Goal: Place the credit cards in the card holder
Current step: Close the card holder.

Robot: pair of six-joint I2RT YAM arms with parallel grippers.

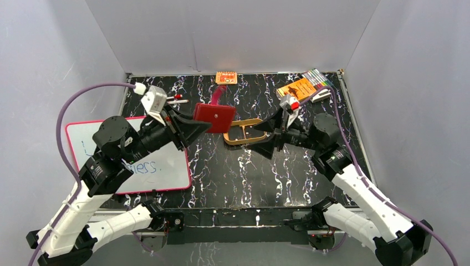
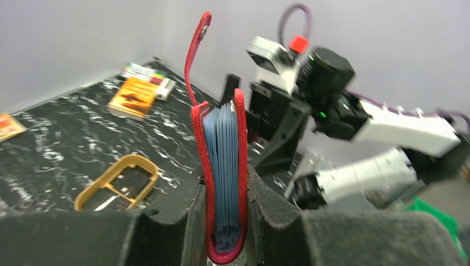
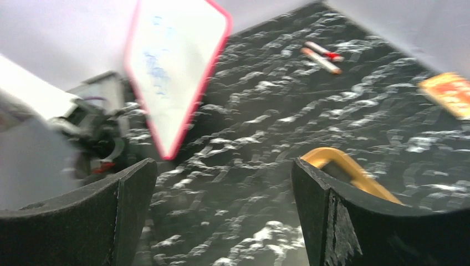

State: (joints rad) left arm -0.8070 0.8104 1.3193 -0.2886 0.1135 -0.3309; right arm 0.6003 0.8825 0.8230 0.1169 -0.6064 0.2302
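Left gripper point(image 1: 204, 125) has the card holder point(image 1: 215, 117), clamped narrow on it and lifted clear of the black marbled table point(image 1: 233, 177), a little left of centre. From above, its broad red face is turned up toward the overhead camera. The left wrist camera sees the card holder point(image 2: 239, 144) edge-on, pinched between the two black fingers point(image 2: 166, 221), folded end toward the palm, snap tab point(image 2: 194, 50) sticking out loose past the covers. Between the red covers sits a stack of blue-grey layers point(image 2: 223, 160) — credit cards or pocket sleeves, I can't tell which from here.

Right gripper point(image 1: 260, 139) — jaws spread wide, nothing between them. It sits just right of the card holder, facing it, over the tan tray point(image 1: 246, 133). The right wrist view agrees: both fingers point(image 3: 94, 221) are far apart with only table in the gap, and a curve of the tan tray point(image 3: 343, 163) shows past the right-hand one.

Around the table: a red-rimmed whiteboard point(image 1: 138, 160) on the near left, under the left arm. Two red-and-white pens point(image 1: 177, 100) lie far left. An orange packet point(image 1: 226, 77) sits against the far edge, and an orange booklet point(image 1: 296, 88) and a pack of markers point(image 1: 317, 77) are in the far right corner.
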